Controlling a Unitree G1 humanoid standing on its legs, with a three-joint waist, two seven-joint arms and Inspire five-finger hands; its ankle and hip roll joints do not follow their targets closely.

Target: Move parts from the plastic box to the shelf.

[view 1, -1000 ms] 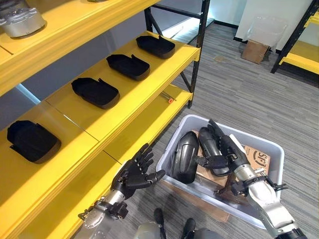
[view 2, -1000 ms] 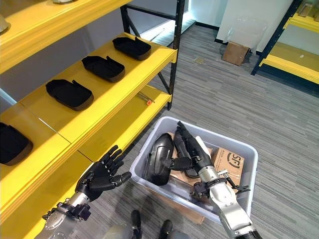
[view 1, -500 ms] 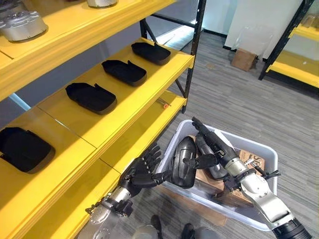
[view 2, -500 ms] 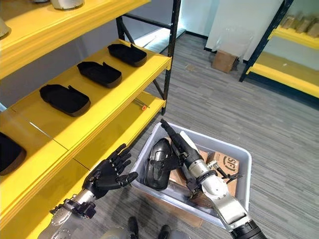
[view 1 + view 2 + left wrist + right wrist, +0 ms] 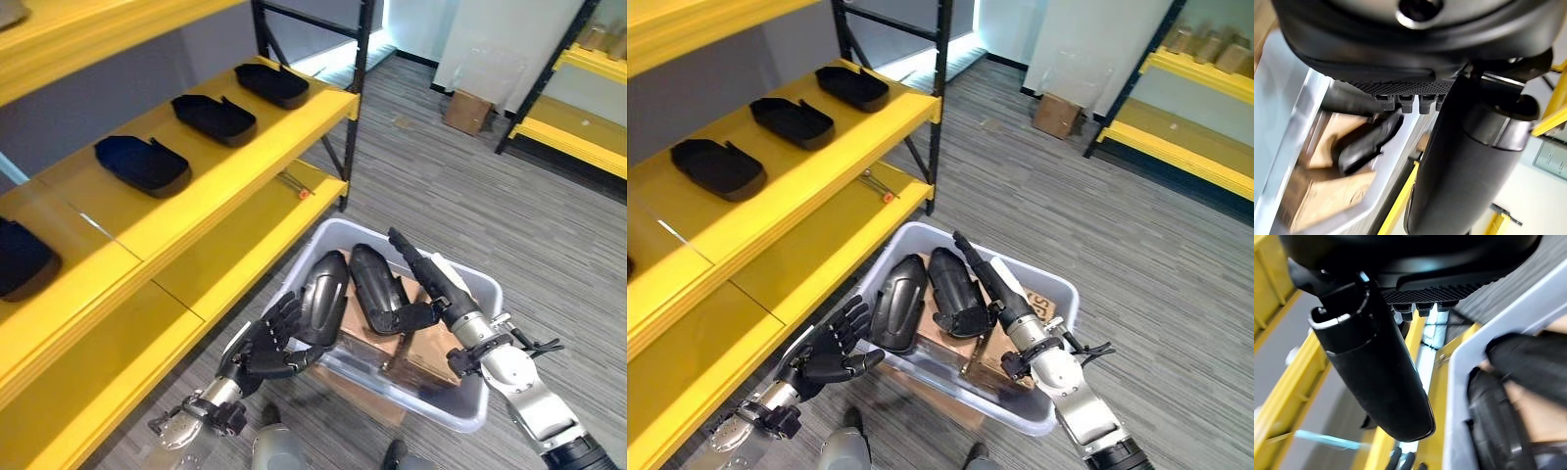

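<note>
A grey plastic box (image 5: 468, 406) sits on the floor and holds two black curved parts. One part (image 5: 323, 294) leans against the box's left wall, its top below the rim. My left hand (image 5: 263, 351) is just outside that wall, fingers spread and open, fingertips at the part's lower end. The second part (image 5: 375, 286) lies beside it. My right hand (image 5: 436, 286) reaches into the box with straight fingers along this part, thumb pressed on its lower edge. The yellow shelf (image 5: 225, 171) on the left carries several black parts (image 5: 142, 162) in a row.
Cardboard (image 5: 431, 345) lines the box's bottom. A small red-tipped item (image 5: 304, 194) lies on the lower shelf board. A cardboard box (image 5: 468, 110) and another yellow rack (image 5: 578, 61) stand at the far right across open grey floor.
The camera has shifted. The left part has tipped over to the box's left wall, and my left hand has moved across to it. My right hand's thumb now rests on the second part.
</note>
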